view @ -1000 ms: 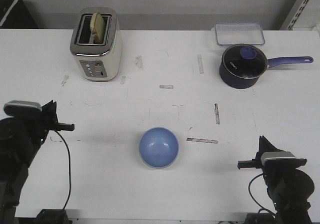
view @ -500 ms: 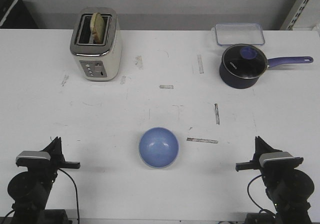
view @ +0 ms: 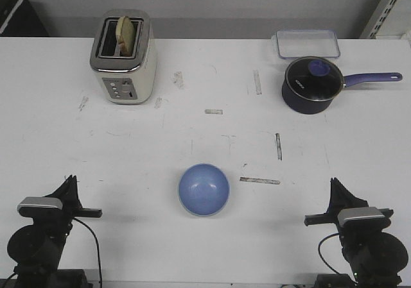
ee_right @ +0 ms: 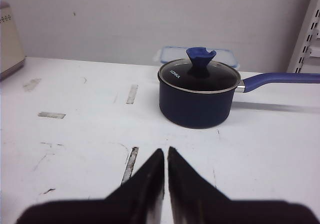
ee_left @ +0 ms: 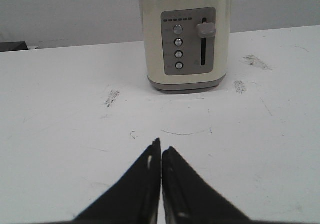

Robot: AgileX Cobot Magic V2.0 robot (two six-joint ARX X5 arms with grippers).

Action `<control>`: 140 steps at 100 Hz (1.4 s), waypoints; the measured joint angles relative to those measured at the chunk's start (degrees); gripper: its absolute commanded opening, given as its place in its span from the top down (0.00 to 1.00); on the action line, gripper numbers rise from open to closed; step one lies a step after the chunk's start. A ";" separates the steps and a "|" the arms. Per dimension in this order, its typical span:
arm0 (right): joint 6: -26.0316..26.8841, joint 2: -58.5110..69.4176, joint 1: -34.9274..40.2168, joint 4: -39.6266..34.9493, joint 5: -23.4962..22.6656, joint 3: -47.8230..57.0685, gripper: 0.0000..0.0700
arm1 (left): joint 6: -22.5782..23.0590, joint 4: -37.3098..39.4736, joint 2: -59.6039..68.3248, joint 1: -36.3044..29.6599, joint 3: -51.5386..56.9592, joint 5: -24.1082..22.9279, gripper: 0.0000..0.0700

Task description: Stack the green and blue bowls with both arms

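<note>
A periwinkle blue bowl (view: 203, 189) sits upright near the front middle of the white table (view: 212, 76), seen only in the front view. The green bowl is not visible in any view. My left gripper (view: 70, 181) rests low at the front left, well to the left of the bowl. In the left wrist view, the left gripper (ee_left: 161, 147) is shut with nothing in it and points at the toaster. My right gripper (view: 334, 184) sits low at the front right, well to the right of the bowl. The right wrist view shows this gripper (ee_right: 165, 151) shut and empty, facing the saucepan.
A cream toaster (view: 123, 57) holding bread stands at the back left. A dark navy saucepan (view: 311, 86) with a glass lid and a long blue handle is at the back right. A clear lidded container (view: 308, 43) lies behind it. Tape strips (view: 259, 180) mark the tabletop.
The left arm has dropped from a raised spot at the left edge down to the front left corner. The right arm has barely moved. The blue bowl has not moved.
</note>
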 measured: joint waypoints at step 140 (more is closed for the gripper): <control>0.02 -0.02 0.00 0.04 0.00 0.00 1.00 | -2.97 19.39 -9.75 -1.90 -22.29 0.13 1.00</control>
